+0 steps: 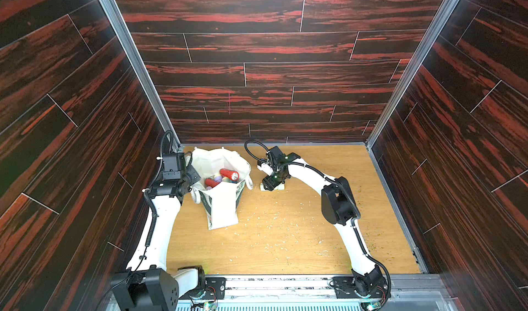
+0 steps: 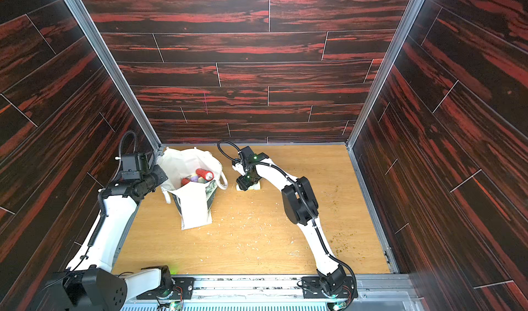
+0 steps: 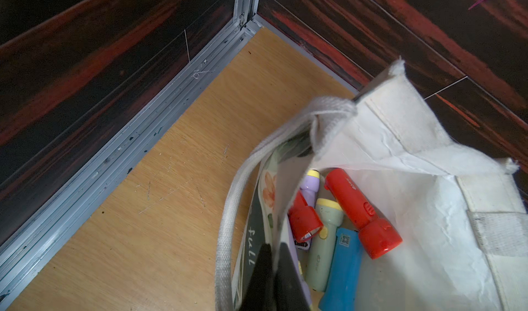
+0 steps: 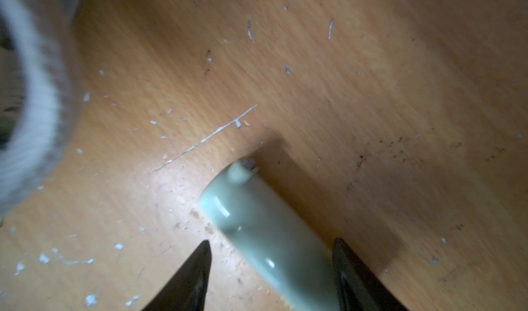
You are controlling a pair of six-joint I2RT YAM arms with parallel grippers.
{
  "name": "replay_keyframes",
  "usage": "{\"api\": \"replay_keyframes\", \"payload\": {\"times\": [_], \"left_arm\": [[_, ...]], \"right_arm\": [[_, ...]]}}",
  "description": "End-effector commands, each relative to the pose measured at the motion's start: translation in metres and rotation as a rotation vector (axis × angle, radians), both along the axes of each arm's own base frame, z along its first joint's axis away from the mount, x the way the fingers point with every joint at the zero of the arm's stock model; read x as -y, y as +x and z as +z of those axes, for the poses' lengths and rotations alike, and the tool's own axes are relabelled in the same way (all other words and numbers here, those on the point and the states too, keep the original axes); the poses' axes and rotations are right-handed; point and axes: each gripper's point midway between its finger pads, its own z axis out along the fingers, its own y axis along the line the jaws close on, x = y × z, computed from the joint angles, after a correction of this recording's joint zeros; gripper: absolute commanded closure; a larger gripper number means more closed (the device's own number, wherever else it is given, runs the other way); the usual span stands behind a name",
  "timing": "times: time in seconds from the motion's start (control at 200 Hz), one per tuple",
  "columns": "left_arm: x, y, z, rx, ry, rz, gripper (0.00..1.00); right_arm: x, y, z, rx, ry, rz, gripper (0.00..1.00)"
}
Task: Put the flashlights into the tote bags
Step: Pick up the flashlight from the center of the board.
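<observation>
The left tool (image 3: 275, 255) is pressed together, pinching the rim of the tote bag (image 1: 223, 209) near the bench's (image 1: 285, 238) far left corner. Flashlights (image 3: 363, 212) lie inside. The right tool (image 4: 273, 241) is spread around a mint flashlight (image 4: 257, 223) lying on the bench beside the bag.

Reads as a robotics lab test cell: closed in on three sides by panels (image 1: 271, 46) printed with dark red wood grain, held in bare aluminium profiles (image 1: 136, 66), floored with a scuffed, crumb-strewn wooden surface (image 1: 285, 238), a white left arm (image 1: 160, 223) and right arm (image 1: 351, 238) bolted to a metal rail (image 1: 285, 283) in front
</observation>
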Motion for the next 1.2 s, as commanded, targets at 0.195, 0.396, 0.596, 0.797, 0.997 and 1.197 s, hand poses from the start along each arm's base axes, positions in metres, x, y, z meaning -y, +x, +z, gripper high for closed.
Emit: {"api": "replay_keyframes", "payload": {"times": [0.195,0.396,0.596,0.797,0.997,1.197], "left_arm": [[-0.009,-0.002,0.015,0.042,0.011,0.039,1.0],[-0.009,-0.002,0.014,0.039,0.009,0.037,1.0],[-0.008,-0.002,0.014,0.039,0.003,0.035,1.0],[-0.007,-0.001,0.012,0.036,-0.002,0.03,1.0],[0.001,0.003,0.013,0.053,-0.028,-0.013,1.0],[0.019,0.012,0.017,0.1,-0.11,-0.096,1.0]], "right_arm": [[0.007,0.003,-0.033,-0.023,-0.087,-0.015,0.37],[0.008,0.004,-0.037,-0.025,-0.096,-0.025,0.43],[0.009,0.005,-0.042,-0.028,-0.108,-0.037,0.52],[0.009,0.006,-0.043,-0.033,-0.11,-0.044,0.61],[0.006,0.008,-0.03,-0.023,-0.087,-0.06,0.73],[0.01,0.022,0.031,0.061,-0.003,-0.173,0.81]]}}
